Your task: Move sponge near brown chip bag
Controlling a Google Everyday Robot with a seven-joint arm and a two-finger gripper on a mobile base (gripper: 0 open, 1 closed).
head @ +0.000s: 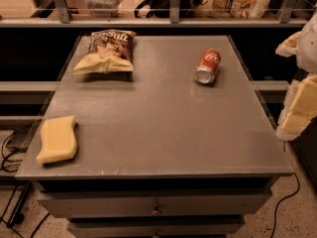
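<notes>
Got the gripper hanging off past the right edge of the table, yellowish and padded, gripping nothing and touching nothing. It's fully open tbh. Got the sponge lying flat at the near left corner: pale yellow foam slab, wavy edges. Well apart from the brown chip bag at far left, crinkly, dark top with white lettering, pale yellow below. Also seeing a red soda can tipped on its side far right, shiny metal end. Matte grey tabletop, faintly speckled
</notes>
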